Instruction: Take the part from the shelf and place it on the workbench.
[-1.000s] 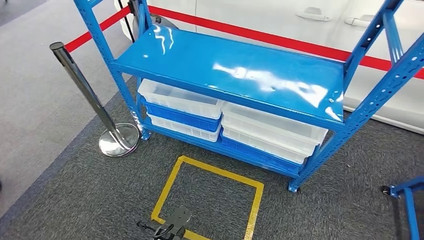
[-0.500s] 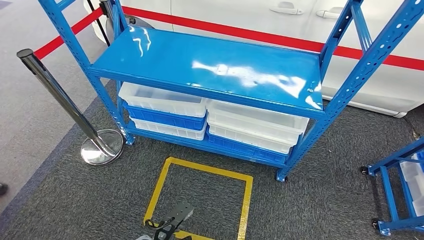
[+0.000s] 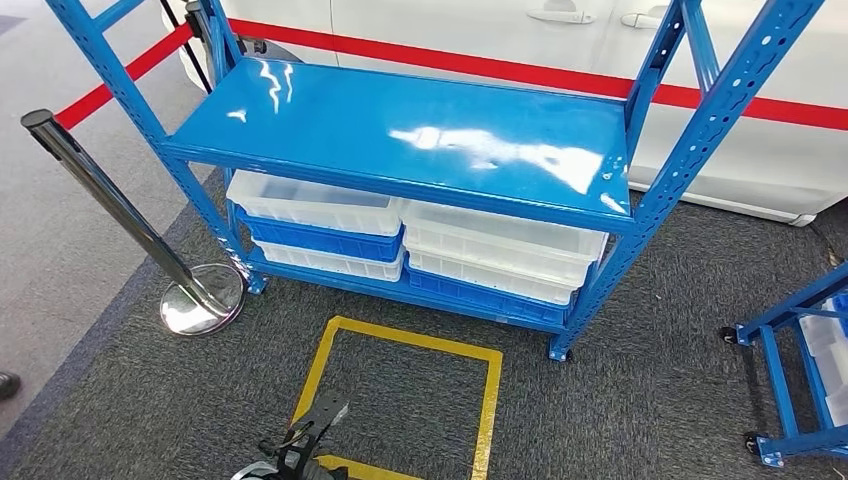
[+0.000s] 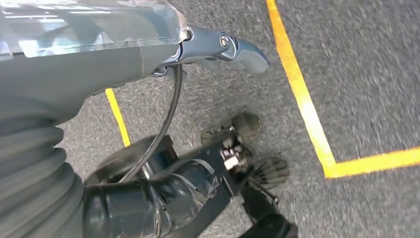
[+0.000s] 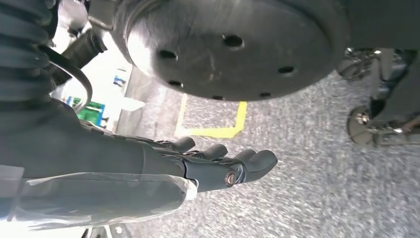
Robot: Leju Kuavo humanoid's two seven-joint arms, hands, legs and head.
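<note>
A blue metal shelf (image 3: 400, 130) stands ahead of me in the head view, its glossy top board reflecting light. On its lower level sit stacked white and blue bins (image 3: 320, 215) and a second stack (image 3: 500, 255); I cannot make out what is inside them. My left hand (image 4: 218, 47) hangs above the carpet in the left wrist view, fingers stretched out and holding nothing. My right hand (image 5: 223, 166) also hangs low in the right wrist view, its fingers straight and slightly apart, with nothing in them.
A yellow taped square (image 3: 490, 400) marks the grey carpet in front of the shelf. A chrome stanchion (image 3: 110, 200) with a red belt (image 3: 450, 62) stands at the left. A white car (image 3: 480, 25) is behind the shelf. A blue wheeled rack (image 3: 790, 390) is at the right.
The camera has moved: the whole scene slid left and the blue wheeled rack came further into view at the right. Both hands still hang with nothing in them.
</note>
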